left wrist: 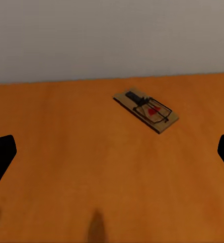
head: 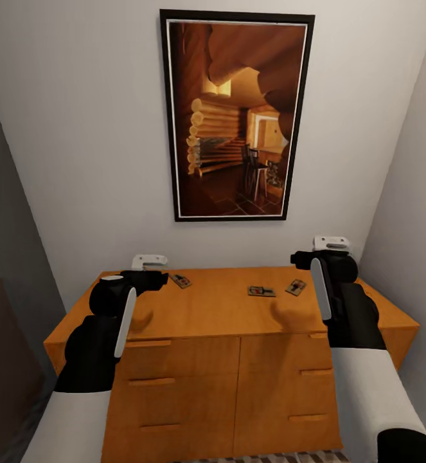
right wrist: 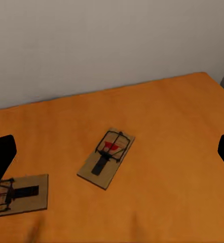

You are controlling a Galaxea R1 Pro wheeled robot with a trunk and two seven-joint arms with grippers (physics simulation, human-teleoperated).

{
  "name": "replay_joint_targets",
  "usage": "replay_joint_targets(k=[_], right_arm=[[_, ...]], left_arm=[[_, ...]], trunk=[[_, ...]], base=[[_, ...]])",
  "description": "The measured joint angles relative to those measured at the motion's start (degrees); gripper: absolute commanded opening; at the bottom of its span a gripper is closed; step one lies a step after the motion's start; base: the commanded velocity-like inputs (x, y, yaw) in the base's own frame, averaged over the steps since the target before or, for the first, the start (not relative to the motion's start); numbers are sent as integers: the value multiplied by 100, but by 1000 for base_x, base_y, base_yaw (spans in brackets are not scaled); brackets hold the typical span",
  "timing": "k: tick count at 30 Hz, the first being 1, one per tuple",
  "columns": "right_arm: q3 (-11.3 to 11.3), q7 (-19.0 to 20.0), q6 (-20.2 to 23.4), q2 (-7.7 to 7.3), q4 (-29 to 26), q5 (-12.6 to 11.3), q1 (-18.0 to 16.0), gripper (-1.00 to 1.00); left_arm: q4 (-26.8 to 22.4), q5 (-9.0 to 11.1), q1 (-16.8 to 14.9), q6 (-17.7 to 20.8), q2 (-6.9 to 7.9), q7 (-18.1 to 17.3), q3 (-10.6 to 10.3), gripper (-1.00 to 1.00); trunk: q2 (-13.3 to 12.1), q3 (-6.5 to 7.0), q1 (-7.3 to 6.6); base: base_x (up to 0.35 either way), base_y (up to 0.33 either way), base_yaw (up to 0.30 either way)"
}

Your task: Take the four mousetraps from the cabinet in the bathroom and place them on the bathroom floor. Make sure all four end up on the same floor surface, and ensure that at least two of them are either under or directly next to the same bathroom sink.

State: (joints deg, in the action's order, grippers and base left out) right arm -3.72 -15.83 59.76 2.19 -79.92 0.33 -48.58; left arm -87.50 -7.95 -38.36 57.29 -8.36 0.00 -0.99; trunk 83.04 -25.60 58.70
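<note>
As far as the head view shows, no mousetrap has yet left the cabinet (head: 219,321); the whole task is judged still ahead.

Cabinet: orange-brown wooden chest, smooth top, drawer fronts with bar handles, set against a pale wall beneath a framed picture (head: 237,116) of a log interior.

Mousetraps counted on the cabinet top: three. Left trap (head: 180,280) lies flat near the back edge, just beside the left gripper (head: 150,262). Middle trap (head: 261,291) and right trap (head: 295,287) lie flat, near each other but apart, toward the right gripper (head: 331,243). A fourth cannot be found from these angles.

Left gripper: raised over the left part of the top, holding nothing. Its wrist camera has one dark fingertip (left wrist: 0,157) at each side of the frame, so the fingers stand wide apart, with the left trap lying angled on the bare wood ahead.

Right gripper: raised over the right part of the top, likewise empty, fingertips (right wrist: 1,161) spread wide in its wrist camera, the right trap between and beyond them, the middle trap beside one finger.

Bathroom floor: a thin patterned strip (head: 264,458) at the cabinet's foot; no trap on it.

Remaining, by judgement: pick up each trap, locate the fourth, carry all to the floor, two by the sink.
</note>
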Motion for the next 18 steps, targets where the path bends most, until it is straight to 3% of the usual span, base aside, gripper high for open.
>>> replay_joint_targets(k=[18], right_arm=[[-7, -166, 1, 267, 684, -1, -323, 100]], left_arm=[[1, -6, 0, 153, 58, 5, 104, 100]], trunk=[[0, 0, 0]], base=[[323, 0, 0]])
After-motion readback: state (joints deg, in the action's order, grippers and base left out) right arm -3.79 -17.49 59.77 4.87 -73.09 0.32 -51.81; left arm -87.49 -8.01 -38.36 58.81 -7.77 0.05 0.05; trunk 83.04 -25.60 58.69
